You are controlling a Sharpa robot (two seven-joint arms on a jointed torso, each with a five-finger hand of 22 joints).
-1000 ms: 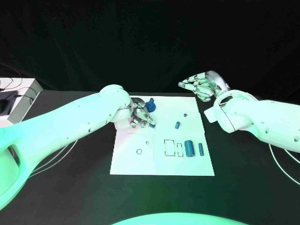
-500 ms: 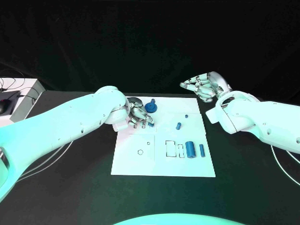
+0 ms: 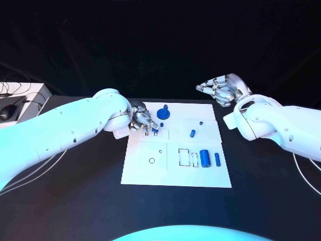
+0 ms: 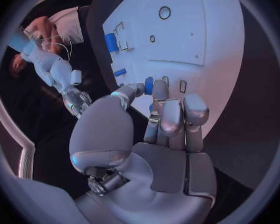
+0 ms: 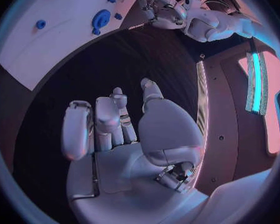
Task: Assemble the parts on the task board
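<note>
Hovering over the far left corner of the task board [image 3: 176,173], the left hand [image 3: 142,122] is seen with its fingers curled downward and close together; a small blue part [image 4: 149,85] is seen right at its fingertips [image 4: 160,90] in the left wrist view, but whether it is pinched cannot be told. Just beside that hand, a blue round part with a stem [image 3: 163,113] is observed standing on the board. Further toward the middle, a small blue peg [image 3: 192,133] and a tiny blue dot-like part [image 3: 201,122] are noted. Near the board's right edge, a thick blue cylinder [image 3: 204,158] and a thinner blue rod [image 3: 217,159] are found lying side by side next to a rectangular slot [image 3: 183,156]. The right hand [image 3: 222,90] is held raised beyond the board's far right corner, well apart from the parts, its fingers loosely bent and nothing gripped.
</note>
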